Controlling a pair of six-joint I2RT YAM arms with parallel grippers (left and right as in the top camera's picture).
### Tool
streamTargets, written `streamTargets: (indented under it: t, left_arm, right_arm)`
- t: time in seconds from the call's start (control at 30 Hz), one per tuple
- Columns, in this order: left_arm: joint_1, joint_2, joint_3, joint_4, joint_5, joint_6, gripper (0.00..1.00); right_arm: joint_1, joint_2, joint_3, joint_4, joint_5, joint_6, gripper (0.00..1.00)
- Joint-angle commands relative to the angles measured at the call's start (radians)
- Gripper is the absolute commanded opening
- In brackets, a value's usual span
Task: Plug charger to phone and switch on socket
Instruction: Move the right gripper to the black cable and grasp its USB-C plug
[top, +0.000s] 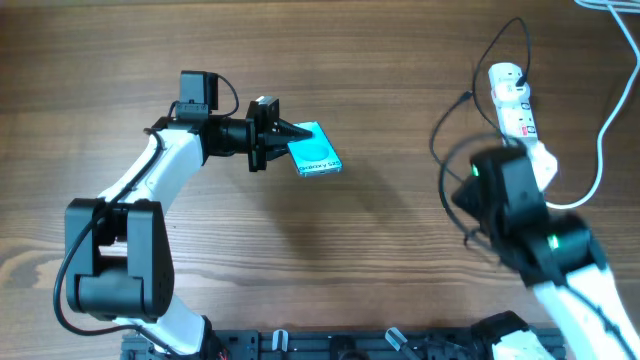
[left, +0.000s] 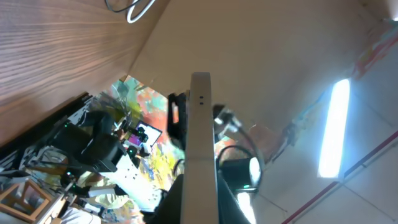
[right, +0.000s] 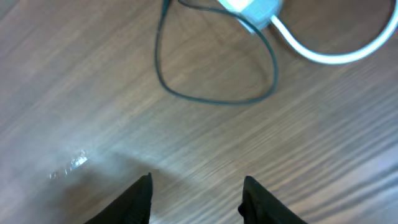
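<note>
Far to the left of the socket (top: 512, 100), the left gripper (top: 292, 140) is clamped on one short end of the phone (top: 317, 152). The phone's cyan screen faces up and its free end points back toward the socket. In the left wrist view the phone (left: 202, 143) shows edge-on, running straight out from between the fingers, with the wooden table (left: 56, 56) off to one side.

Between the phone and the socket, but much closer to the socket, the charger (top: 434, 140) curves in a thin black loop on the table, and its plug sits in the strip. The right arm (top: 525, 215) is just below the socket and blurred, and it hides its own gripper from above.

In the right wrist view the right gripper (right: 198, 182) stands part open with only bare wood between its fingers. The charger (right: 214, 101) loops well ahead of those fingertips, apart from them. A thick white cord (top: 600, 150) trails from the socket's near end.
</note>
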Motion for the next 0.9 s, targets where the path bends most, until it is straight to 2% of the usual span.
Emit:
streamTargets:
  t: [0.0,0.1,0.2,0.27,0.33,0.37,0.5,0.63,0.87]
  left_arm:
    - [-0.004,-0.03,0.018,0.0,0.048,-0.006,0.04]
    - [-0.005,-0.03,0.018,0.0,0.048,-0.005,0.04]
    - [-0.004,-0.03,0.018,0.0,0.048,-0.006,0.04]
    - [-0.005,-0.03,0.018,0.0,0.048,-0.005,0.04]
    - [-0.005,-0.03,0.018,0.0,0.048,-0.005,0.04]
    - [-0.005,-0.03,0.018,0.0,0.048,-0.005,0.04]
    - [-0.004,-0.03,0.018,0.001,0.035,-0.005,0.04]
    - [-0.005,-0.03,0.018,0.005,0.021,-0.005,0.04]
    - [-0.004,-0.03,0.018,0.004,-0.012,-0.005,0.04]
  right_arm:
    - [-0.008,0.185,0.147,-0.044,0.045,-0.089,0.5]
    - [-0.042,0.328,0.246,-0.08,0.01,-0.124,0.52]
    - [-0.116,0.46,0.328,-0.072,-0.043,-0.148,0.64]
    - [-0.181,0.529,0.351,-0.009,-0.083,-0.184,0.7]
    - [-0.24,0.586,0.351,0.079,-0.136,-0.214,0.71]
    - [-0.269,0.619,0.351,0.132,-0.175,-0.233,0.71]
    - [-0.341,0.748,0.351,0.306,-0.252,-0.251,0.57]
    - [-0.34,0.843,0.351,0.407,-0.275,-0.25,0.56]
    - [-0.34,0.97,0.351,0.6,-0.287,-0.28,0.49]
